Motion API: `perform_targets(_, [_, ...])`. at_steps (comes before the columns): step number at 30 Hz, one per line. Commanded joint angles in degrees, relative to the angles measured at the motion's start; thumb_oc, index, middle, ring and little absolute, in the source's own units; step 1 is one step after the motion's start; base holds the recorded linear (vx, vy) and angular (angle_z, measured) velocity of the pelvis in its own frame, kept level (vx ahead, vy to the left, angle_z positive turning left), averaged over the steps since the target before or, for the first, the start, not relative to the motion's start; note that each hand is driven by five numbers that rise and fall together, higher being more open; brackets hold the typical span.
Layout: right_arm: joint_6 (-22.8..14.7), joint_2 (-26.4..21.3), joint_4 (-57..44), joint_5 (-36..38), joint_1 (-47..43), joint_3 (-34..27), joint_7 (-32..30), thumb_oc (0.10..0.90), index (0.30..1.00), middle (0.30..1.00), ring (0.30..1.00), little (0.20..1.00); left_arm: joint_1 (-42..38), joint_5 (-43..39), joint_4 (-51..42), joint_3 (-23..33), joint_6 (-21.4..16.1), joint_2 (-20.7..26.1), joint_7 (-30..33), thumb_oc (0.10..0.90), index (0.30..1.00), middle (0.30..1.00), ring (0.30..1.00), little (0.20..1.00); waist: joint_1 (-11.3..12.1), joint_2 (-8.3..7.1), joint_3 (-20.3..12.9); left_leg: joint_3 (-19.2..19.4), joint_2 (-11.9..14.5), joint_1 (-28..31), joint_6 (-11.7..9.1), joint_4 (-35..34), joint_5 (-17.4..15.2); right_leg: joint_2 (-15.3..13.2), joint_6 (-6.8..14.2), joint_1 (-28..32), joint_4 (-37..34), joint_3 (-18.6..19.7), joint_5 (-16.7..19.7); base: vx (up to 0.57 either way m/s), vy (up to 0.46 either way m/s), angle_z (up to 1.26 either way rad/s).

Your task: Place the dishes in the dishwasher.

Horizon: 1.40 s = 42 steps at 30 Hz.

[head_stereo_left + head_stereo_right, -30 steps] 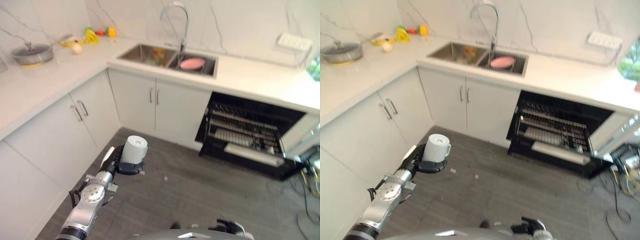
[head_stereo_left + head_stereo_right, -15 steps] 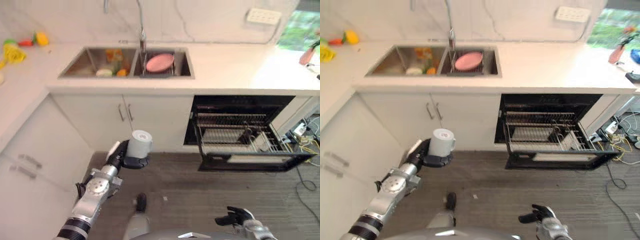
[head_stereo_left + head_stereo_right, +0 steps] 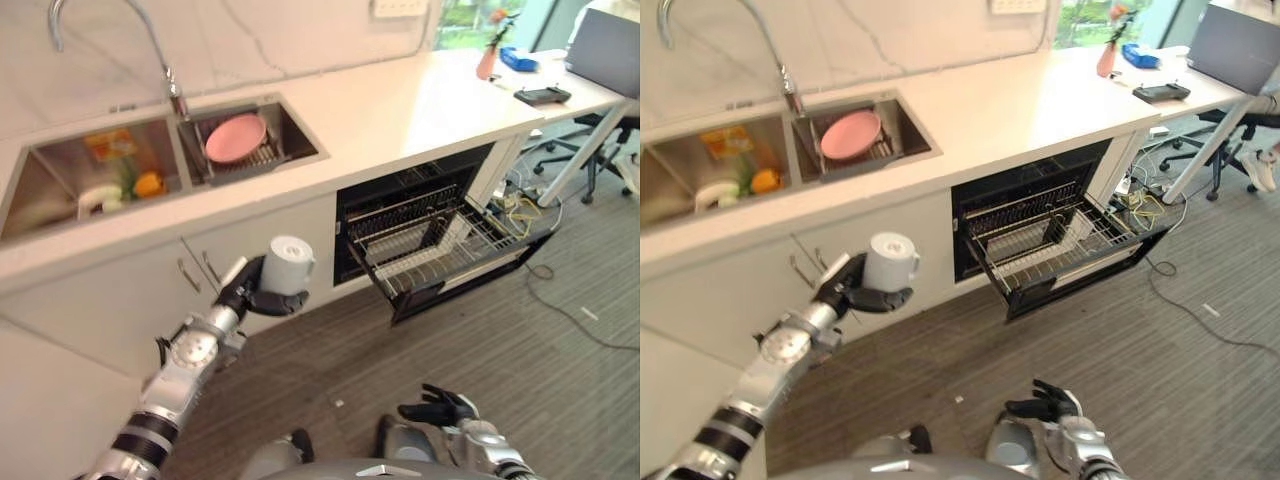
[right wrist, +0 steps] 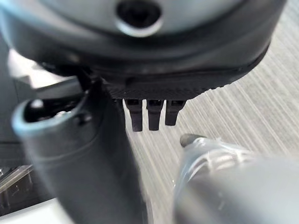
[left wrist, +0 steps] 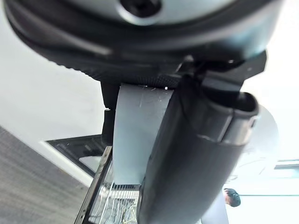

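- A white mug (image 3: pixel 289 264) is held upside down in the left hand (image 3: pixel 252 292), whose fingers and thumb are curled round its side; it is carried in the air in front of the white cabinet doors (image 3: pixel 215 280) below the sink.
- In the left wrist view the mug (image 5: pixel 135 135) is seen clamped between the thumb and the fingers.
- The right hand (image 3: pixel 1045 403) is seen low over the grey wood-look floor (image 3: pixel 520 340), holding nothing, its fingers spread and relaxed.
- The dishwasher (image 3: pixel 420 215) stands open under the white surface (image 3: pixel 400 105), to the right of the mug and well apart from it; its wire rack (image 3: pixel 440 245) is pulled out.
- A pink plate (image 3: pixel 236 137) is seen in the right basin of the sink (image 3: pixel 300 140), beside the tap (image 3: pixel 165 70).
- Food items (image 3: pixel 120 180) lie in the left basin.
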Motion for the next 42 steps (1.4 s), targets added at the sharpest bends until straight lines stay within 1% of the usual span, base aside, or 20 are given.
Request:
perform_targets(1, [-2.38,-2.45,-0.85,1.02,0.11,1.27,-1.32,0.8,0.9,0.9,0.9,0.9,-3.94,-0.83,-7.36,2.55,-6.72,2.27,0.58,0.4,0.3,0.3,0.3,0.3,0.02,-2.17,-3.88,-1.57,2.57,8.03,-5.39,-5.4,-3.39,3.04,1.54,3.94,-13.08,1.11,3.17,0.23,-0.1,-0.29])
perform_targets(7, [-2.28,-2.6,0.47,-0.11,2.15,2.51,-1.0,0.8,0.9,0.9,0.9,0.9,-2.91,-1.82,-7.11,3.39,-6.86,1.25,0.63,0.4,0.3,0.3,0.3,0.3,0.55,-2.52,-5.68,-1.7,4.68,8.83,-7.28,-2.58,-3.94,5.07,0.23,8.13,-15.6,1.0,3.01,0.22,-0.13,0.04])
perform_targets(9, [-1.93,-2.26,1.19,-0.71,2.82,3.41,-0.45,0.8,0.9,0.9,0.9,0.9,-2.44,-2.24,-6.53,4.25,-6.7,1.07,0.9,0.4,0.3,0.3,0.3,0.3,0.49,-2.24,-5.7,-2.47,7.17,8.54,-8.75,2.07,-2.09,7.1,-1.45,9.52,-15.15,1.83,1.27,0.21,-0.222,-0.02])
perform_targets(10, [-1.82,-2.28,1.18,-0.96,2.98,3.89,-0.38,0.8,0.9,0.9,0.9,0.9,-1.86,-2.57,-6.37,4.88,-6.66,1.29,0.97,0.4,0.3,0.3,0.3,0.3,0.8,-2.09,-5.01,-3.64,9.1,6.1,-10.06,11.16,1.57,8.59,-3.27,10.61,-14.25,2.35,-0.46,0.13,-0.182,-0.09])
perform_targets(11, [-1.82,-2.28,1.18,-0.96,2.97,3.9,-0.38,0.8,0.9,0.9,0.9,0.9,-1.86,-2.58,-6.38,4.89,-6.66,1.3,0.97,0.4,0.3,0.3,0.3,0.3,0.71,-1.98,-5.05,-3.81,9.28,5.79,-10.14,11.58,1.4,8.73,-3.35,10.53,-14.2,2.25,-0.5,0.1,-0.211,-0.08])
perform_targets(12, [-1.8,-2.5,0.77,-0.62,2.92,3.87,-0.57,0.8,0.9,0.9,0.9,0.9,-1.95,-2.91,-6.47,5.05,-6.53,1.44,1.2,0.4,0.3,0.3,0.3,0.3,1.0,-2.02,-4.11,-5.54,10.27,2.33,-10.82,18.5,4.59,9.28,-4.66,10.87,-13.6,2.5,-1.35,0.01,-0.13,-0.19])
perform_targets(13, [-1.71,-2.84,0.03,-0.27,3.0,3.98,-0.69,0.8,0.9,0.9,0.9,0.9,-1.93,-3.06,-6.55,5.29,-6.51,1.47,1.71,0.4,0.3,0.3,0.3,0.3,1.71,-2.41,-2.56,-7.76,9.71,-0.93,-10.77,24.82,7.08,9.41,-5.88,11.4,-12.79,3.16,-2.0,0.0,-0.144,-0.22])
perform_targets(14, [-1.68,-3.25,-0.2,-0.19,2.7,3.93,-0.94,0.8,0.9,0.9,0.9,0.9,-2.17,-3.17,-6.32,5.28,-6.71,1.47,2.05,0.4,0.3,0.3,0.3,0.3,1.74,-2.78,-2.0,-9.29,9.03,-3.51,-10.49,28.01,7.54,9.19,-6.31,11.52,-12.53,3.17,-2.29,0.0,-0.071,-0.23])
perform_targets(17, [-1.58,-3.63,-0.39,-0.18,2.54,3.82,-1.21,0.8,0.9,0.9,0.9,0.9,-2.33,-3.16,-6.01,5.1,-6.87,1.46,2.4,0.4,0.3,0.3,0.3,0.3,1.92,-3.11,-1.63,-10.45,8.37,-5.1,-9.98,29.09,6.87,9.01,-6.3,11.78,-12.28,3.51,-2.8,0.06,0.047,-0.37])
perform_targets(18, [-1.9,-4.62,0.07,0.51,1.8,3.0,-1.88,0.8,0.9,0.9,0.9,0.9,-2.72,-3.53,-4.99,4.82,-7.15,0.45,3.25,0.4,0.3,0.3,0.3,0.3,2.74,-2.67,-2.08,-13.24,6.28,-4.42,-9.22,13.97,2.32,8.29,-4.02,12.61,-13.47,5.55,-3.27,0.19,0.234,-0.19])
perform_targets(19, [-2.17,-5.15,-0.5,0.95,1.86,2.39,-2.13,0.8,0.9,0.9,0.9,0.9,-2.62,-3.09,-4.92,4.69,-7.2,0.37,3.45,0.4,0.3,0.3,0.3,0.3,3.2,-2.09,-2.05,-15.61,6.07,-5.59,-10.04,7.21,2.9,8.34,-3.42,13.2,-14.06,6.34,-3.66,0.19,0.234,-0.19])
perform_targets(20, [-2.17,-5.15,-0.5,0.95,1.86,2.39,-2.13,0.8,0.9,0.9,0.9,0.9,-2.62,-3.09,-4.92,4.69,-7.2,0.37,3.45,0.4,0.3,0.3,0.3,0.3,3.2,-2.09,-2.05,-15.61,6.07,-5.59,-10.04,7.21,2.9,8.34,-3.42,13.2,-14.06,6.34,-3.66,0.08,0.128,-0.19])
perform_targets(21, [-2.32,-5.71,-1.13,1.01,2.1,2.0,-2.37,0.8,0.9,0.9,0.9,0.9,-2.54,-2.92,-4.73,4.46,-7.34,0.4,3.63,0.4,0.3,0.3,0.3,0.3,3.65,-1.74,-2.11,-17.29,5.44,-5.55,-10.69,1.93,4.78,8.04,-3.26,13.54,-13.99,6.65,-3.59,0.07,0.108,-0.41])
perform_targets(22, [-2.57,-6.15,-1.41,1.1,1.74,1.29,-2.54,0.8,0.9,0.9,0.9,0.9,-2.91,-3.35,-4.4,3.78,-7.88,0.52,3.12,0.4,0.3,0.3,0.3,0.3,3.39,-1.48,-2.4,-18.23,5.1,-4.34,-10.97,-1.14,4.38,7.99,-3.0,13.69,-13.57,7.19,-3.8,0.11,0.171,-0.52])
perform_targets(24, [-3.13,-6.56,-2.17,1.98,2.01,-1.12,-3.47,0.8,0.9,0.9,0.9,0.9,-4.05,-2.71,-3.42,2.24,-7.67,0.48,2.84,0.4,0.3,0.3,0.3,0.3,2.07,-0.38,-3.81,-16.58,6.09,-0.21,-11.1,-7.25,5.34,7.92,-2.05,14.0,-13.89,6.79,-4.01,0.18,0.285,-0.39])
perform_targets(25, [-3.62,-6.89,-6.8,3.56,3.28,-4.12,-3.98,0.8,0.9,0.9,0.9,0.9,-3.91,-1.33,-3.59,2.63,-7.56,0.8,2.86,0.4,0.3,0.3,0.3,0.3,0.56,-0.24,-5.72,-14.94,5.23,3.32,-10.59,-11.8,5.39,6.75,-0.91,13.73,-14.7,7.41,-2.72,0.17,0.289,-0.29])
perform_targets(33, [-4.74,-9.25,-16.59,4.8,3.97,-10.1,-6.37,0.8,0.9,0.9,0.9,0.9,-4.25,0.51,-2.75,3.82,-7.37,0.89,3.65,0.4,0.3,0.3,0.3,0.3,-0.81,-0.14,-6.78,-10.29,3.72,7.15,-8.83,-15.07,4.06,5.31,1.27,12.71,-15.72,10.44,-0.93,0.04,0.118,-0.28])
perform_targets(37, [-6.14,-10.16,-29.98,4.2,4.8,-12.42,-6.86,0.8,0.9,0.9,0.9,0.9,-5.31,1.02,-1.95,4.25,-7.42,0.52,4.11,0.4,0.3,0.3,0.3,0.3,-2.42,0.08,-7.22,-7.16,3.29,9.39,-7.81,-15.07,2.28,4.83,2.06,13.1,-17.77,12.81,0.53,0.06,0.053,-0.58])
perform_targets(38, [-6.26,-10.43,-36.82,2.22,5.46,-12.26,-6.48,0.8,0.9,0.9,0.9,0.9,-5.79,1.26,-1.67,4.74,-7.56,-0.09,4.58,0.4,0.3,0.3,0.3,0.3,-2.84,0.13,-7.37,-6.25,3.19,10.05,-7.52,-15.07,1.83,4.83,2.17,13.0,-18.49,14.01,1.0,0.05,0.021,-0.5])
perform_targets(42, [-7.35,-9.13,-47.87,2.73,6.44,-11.79,-4.89,0.8,0.9,0.9,0.9,0.9,-6.9,1.65,-0.85,4.88,-7.78,-1.71,5.65,0.4,0.3,0.3,0.3,0.3,-3.48,0.22,-7.54,-4.71,3.14,10.78,-7.18,-15.07,1.44,4.98,2.16,12.7,-19.09,15.46,1.35,0.05,0.003,-0.38])
